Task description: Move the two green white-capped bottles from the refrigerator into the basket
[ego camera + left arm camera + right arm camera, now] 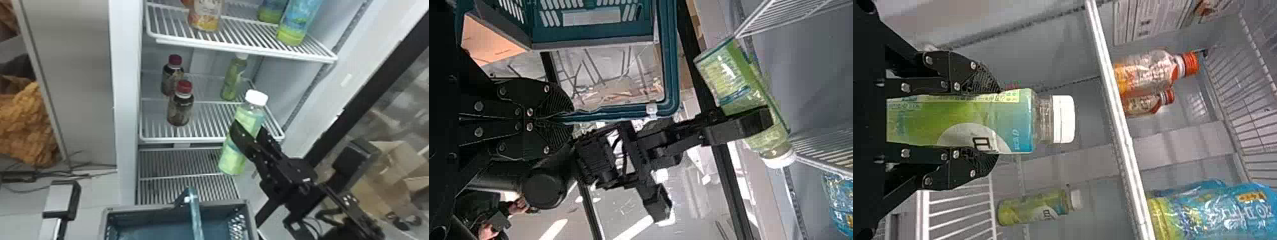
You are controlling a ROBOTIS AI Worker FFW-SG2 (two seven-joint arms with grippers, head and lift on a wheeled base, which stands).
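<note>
Pinches bottle (233,159) mid-body in right gripper (995,125) before shelf (191,139), cap up, likely for easy lowering | clamps handle (671,60) in left gripper (570,118), probably steadying basket (143,208) | has other bottle (230,79) on shelf

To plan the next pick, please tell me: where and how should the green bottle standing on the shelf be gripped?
Probably the green bottle at mid-body, from the open front of the shelf, one finger each side: it stands upright and narrows under its white cap.
</note>
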